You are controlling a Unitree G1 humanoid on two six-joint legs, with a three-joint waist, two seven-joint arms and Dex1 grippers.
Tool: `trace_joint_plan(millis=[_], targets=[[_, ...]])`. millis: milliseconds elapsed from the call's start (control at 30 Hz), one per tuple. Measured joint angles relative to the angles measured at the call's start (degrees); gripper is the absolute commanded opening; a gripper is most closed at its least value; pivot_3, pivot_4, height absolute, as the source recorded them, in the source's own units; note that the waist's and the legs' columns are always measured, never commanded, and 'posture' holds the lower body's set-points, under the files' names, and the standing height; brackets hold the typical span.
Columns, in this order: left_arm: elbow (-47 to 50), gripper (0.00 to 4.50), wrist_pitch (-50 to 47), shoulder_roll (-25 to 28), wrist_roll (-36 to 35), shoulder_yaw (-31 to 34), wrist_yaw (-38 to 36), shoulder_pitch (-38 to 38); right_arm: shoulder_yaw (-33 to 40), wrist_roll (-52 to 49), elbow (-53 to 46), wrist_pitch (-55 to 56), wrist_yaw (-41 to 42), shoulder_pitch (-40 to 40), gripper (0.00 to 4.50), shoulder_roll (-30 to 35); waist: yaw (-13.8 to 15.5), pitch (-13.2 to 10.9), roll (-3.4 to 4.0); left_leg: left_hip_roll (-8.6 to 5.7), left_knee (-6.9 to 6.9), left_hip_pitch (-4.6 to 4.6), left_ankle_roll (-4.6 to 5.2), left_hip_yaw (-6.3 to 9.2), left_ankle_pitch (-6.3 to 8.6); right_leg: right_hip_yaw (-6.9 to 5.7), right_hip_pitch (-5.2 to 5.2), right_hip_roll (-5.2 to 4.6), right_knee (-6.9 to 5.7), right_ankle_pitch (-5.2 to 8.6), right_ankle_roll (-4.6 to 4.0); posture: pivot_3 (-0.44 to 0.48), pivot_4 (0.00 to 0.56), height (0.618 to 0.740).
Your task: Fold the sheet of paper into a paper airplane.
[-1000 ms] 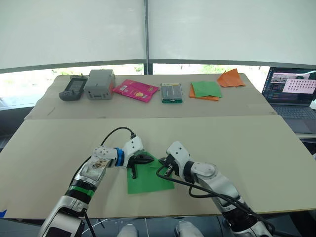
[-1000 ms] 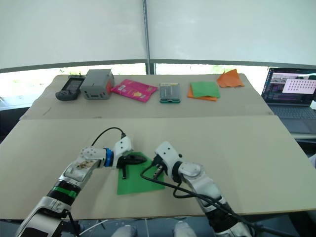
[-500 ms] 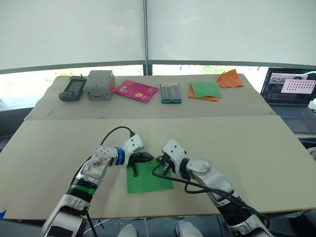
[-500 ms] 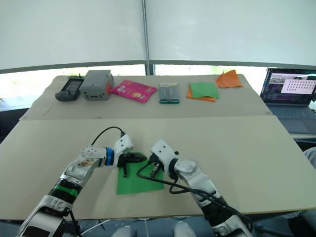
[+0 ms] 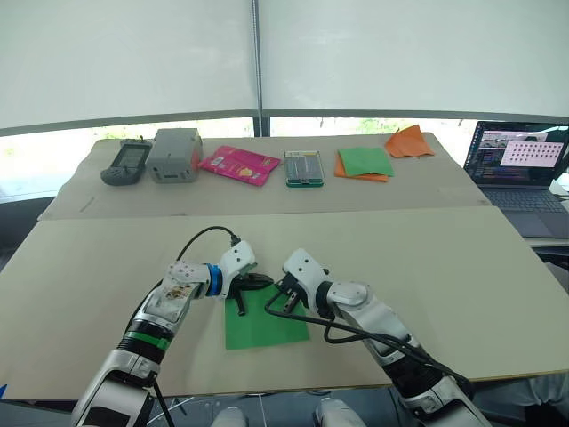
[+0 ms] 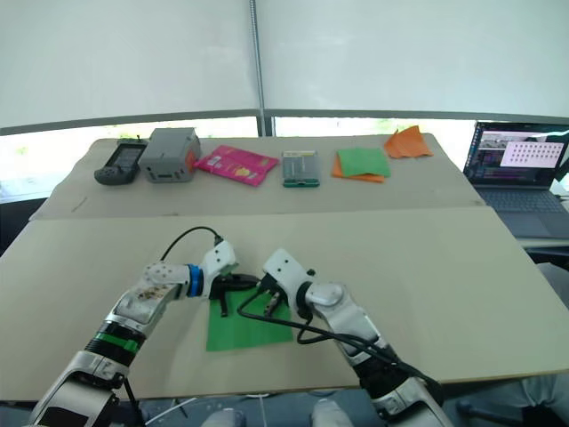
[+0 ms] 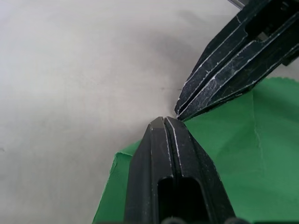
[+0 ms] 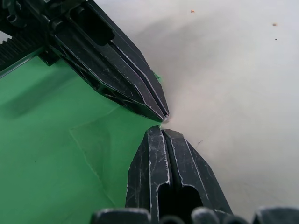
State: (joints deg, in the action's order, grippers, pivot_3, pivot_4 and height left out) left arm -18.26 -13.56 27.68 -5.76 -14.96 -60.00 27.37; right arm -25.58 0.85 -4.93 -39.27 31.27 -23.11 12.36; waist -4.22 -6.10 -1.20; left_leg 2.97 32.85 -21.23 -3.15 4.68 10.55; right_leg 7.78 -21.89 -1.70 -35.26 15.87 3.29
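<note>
Broad matte beige table (image 5: 462, 267), second beige table behind it, white blinds beyond, open laptop (image 5: 520, 165) at the right edge. On the far table: dark handheld device (image 5: 122, 162), grey box (image 5: 173, 153), glossy pink packet (image 5: 236, 164), flat green-edged case (image 5: 303, 167), green sheet on orange paper (image 5: 364, 164), crumpled orange paper (image 5: 408, 141). On the near table: thin creased bright green sheet of paper (image 5: 264, 320), lying flat, far edge under left gripper (image 7: 164, 120) and right gripper (image 8: 159, 128), both with black scuffed fingers pressed together, tips almost touching over that edge.
</note>
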Motion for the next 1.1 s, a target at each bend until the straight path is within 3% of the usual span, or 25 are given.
trace_joint_plan(millis=[1100], targets=[[0.05,0.00,0.61,0.40,0.04,-1.38,0.74,-0.33,1.88,-1.15,-14.64,-4.97,-0.65,11.88,0.02,7.82,0.61,0.50,-0.05,-0.01,0.00,0.07,-0.07,0.00,0.08,0.01,0.18,-0.05,0.18,0.27,-0.12,0.000,0.150,0.740]])
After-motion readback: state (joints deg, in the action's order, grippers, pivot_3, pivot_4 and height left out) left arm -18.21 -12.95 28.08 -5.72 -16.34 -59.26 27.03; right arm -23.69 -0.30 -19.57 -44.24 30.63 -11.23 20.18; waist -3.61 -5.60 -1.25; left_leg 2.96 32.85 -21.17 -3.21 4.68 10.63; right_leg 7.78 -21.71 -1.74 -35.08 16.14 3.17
